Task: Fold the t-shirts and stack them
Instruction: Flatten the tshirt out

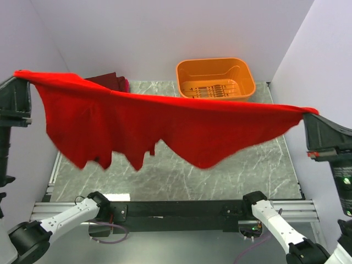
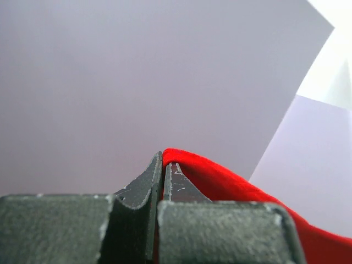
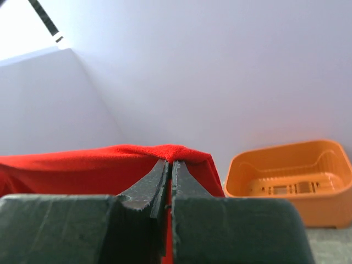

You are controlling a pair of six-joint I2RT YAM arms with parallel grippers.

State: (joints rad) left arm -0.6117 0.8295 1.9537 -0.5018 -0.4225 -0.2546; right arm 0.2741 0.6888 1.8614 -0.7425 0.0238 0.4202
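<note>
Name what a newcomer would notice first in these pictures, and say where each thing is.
A red t-shirt hangs spread wide in the air above the table, pinched at its two ends by the left gripper and the right gripper, both shut on it. Behind it, at the far edge of the table, stands an empty orange basket, and a dark maroon shirt peeks out at the far left.

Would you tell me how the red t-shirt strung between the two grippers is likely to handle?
The red t-shirt looks floppy: it sags between the left gripper and right gripper, its lower edge hanging in uneven points. It is probably light, since two small pinches carry it. Lowered, it would likely crumple rather than lie flat.
</note>
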